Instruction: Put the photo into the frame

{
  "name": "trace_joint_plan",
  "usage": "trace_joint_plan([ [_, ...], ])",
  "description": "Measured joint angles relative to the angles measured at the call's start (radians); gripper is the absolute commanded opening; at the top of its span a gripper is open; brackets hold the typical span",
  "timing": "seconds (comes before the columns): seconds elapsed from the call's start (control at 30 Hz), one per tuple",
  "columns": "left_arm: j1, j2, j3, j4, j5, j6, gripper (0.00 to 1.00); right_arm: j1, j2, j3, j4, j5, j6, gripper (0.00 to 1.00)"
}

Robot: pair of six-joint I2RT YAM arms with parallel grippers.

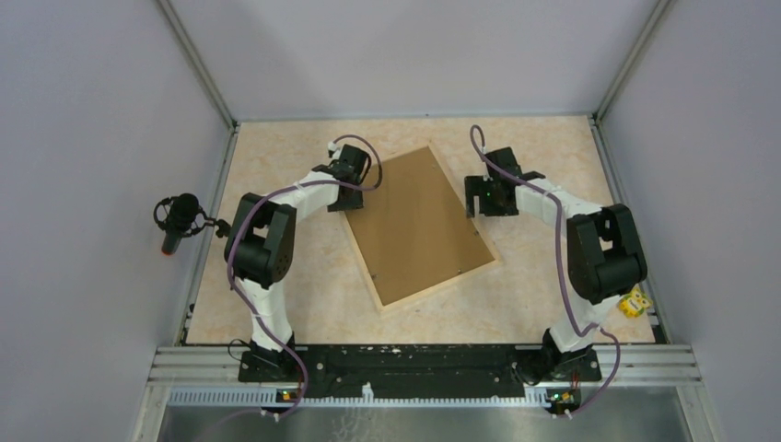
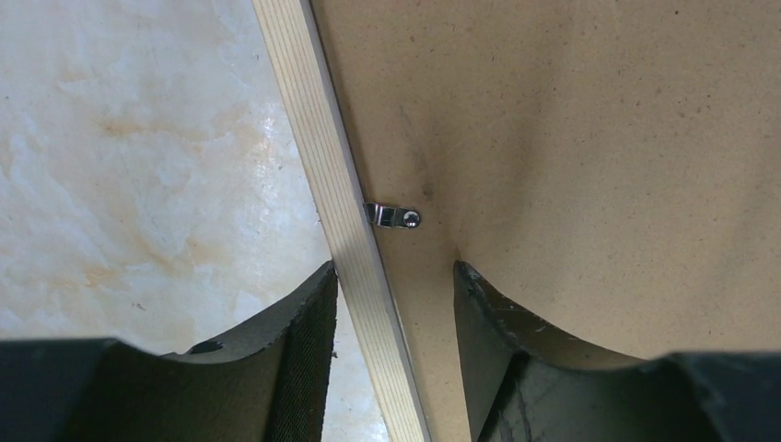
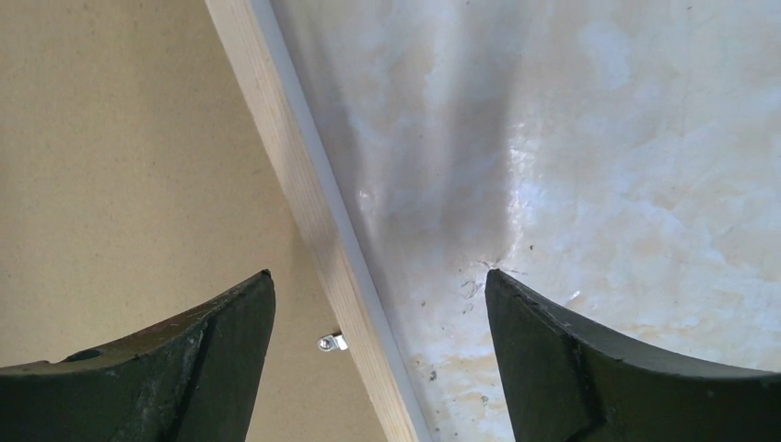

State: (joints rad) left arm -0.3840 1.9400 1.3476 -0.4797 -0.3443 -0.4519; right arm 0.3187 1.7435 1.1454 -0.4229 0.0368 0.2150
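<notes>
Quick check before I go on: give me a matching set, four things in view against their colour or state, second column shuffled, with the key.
Things:
1. backing board
2. frame
3. metal tab
4. left gripper

Colour or state:
A. silver, reaching from the wooden strip onto the brown sheet
B. open, one finger on each side of the wooden edge
C. thin pale wooden strips
D. plain brown, lying within the wooden strips

Pairs: 1-D, 2-C, 3-A, 4-B
</notes>
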Motion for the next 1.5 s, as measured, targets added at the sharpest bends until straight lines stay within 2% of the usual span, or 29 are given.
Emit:
trace_joint_plan([
  [0.37, 0.006, 0.0, -0.001, -0.017, -0.006, -0.015, 0.3, 0.0, 0.008, 0.03, 0.089, 0.063, 0.122, 0.84],
  [0.6, 0.006, 0.014, 0.011, -0.024, -0.01, 0.0, 0.06, 0.014, 0.195, 0.378, 0.024, 0.093, 0.18, 0.85],
  [0.7, 0.003, 0.021, 0.026, -0.041, -0.014, 0.004, 0.0, 0.041, 0.252, 0.476, -0.005, 0.113, 0.183, 0.86],
  [0.93, 0.003, 0.021, 0.027, -0.042, -0.01, 0.014, 0.0, 0.084, 0.395, 0.619, -0.076, 0.164, 0.151, 0.88],
  [1.3, 0.001, 0.019, 0.027, -0.038, 0.016, 0.061, 0.0, 0.085, 0.442, 0.629, -0.093, 0.202, 0.094, 0.87],
  [1.5, -0.042, 0.02, 0.027, 0.042, 0.101, 0.084, 0.0, 0.085, 0.444, 0.629, -0.08, 0.214, 0.08, 0.85],
])
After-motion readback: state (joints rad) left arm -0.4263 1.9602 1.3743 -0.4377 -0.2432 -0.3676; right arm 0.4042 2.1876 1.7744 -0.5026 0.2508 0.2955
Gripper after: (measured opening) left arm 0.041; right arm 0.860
